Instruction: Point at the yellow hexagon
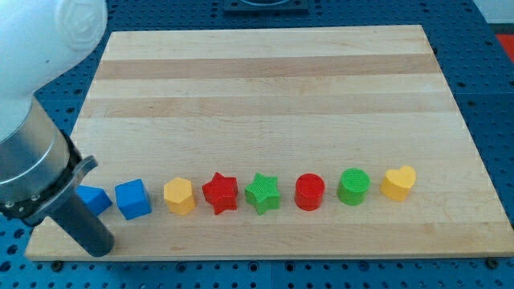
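Down at the counter's [265, 96] bottom left corner, my tip [99, 247] rests on the wood, just below and to the left of the blue blocks. The dark rod slants from the grey cylinder of the arm [28, 164] at the view's left edge, down and rightward to that end. No pincer exists on this rig, only the rod, so nothing spreads or pinches.

Nearest my tip is a blue block [94, 199], partly hidden behind the rod, its shape unclear. Just right of it stands a blue cube [132, 198]. Next comes the yellow hexagon [178, 196], third in the row along the counter's bottom edge, left of centre; it is a short, flat-topped prism, apart from its neighbours and apart from my tip.

Further right follow a red star [219, 193], a green star [263, 193], a red cylinder [310, 192], a green cylinder [354, 185] and a yellow heart [398, 182] toward the bottom right.
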`<action>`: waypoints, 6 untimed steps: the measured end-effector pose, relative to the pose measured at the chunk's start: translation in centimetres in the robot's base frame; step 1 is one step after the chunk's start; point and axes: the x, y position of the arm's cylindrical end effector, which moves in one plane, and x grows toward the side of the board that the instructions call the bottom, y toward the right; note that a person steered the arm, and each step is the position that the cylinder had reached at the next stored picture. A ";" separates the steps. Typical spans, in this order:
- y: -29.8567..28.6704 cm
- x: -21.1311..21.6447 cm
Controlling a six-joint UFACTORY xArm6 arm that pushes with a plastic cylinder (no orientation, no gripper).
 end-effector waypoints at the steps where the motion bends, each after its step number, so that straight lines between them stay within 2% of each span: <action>1: -2.2 -0.2; 6: -2.8 -4.4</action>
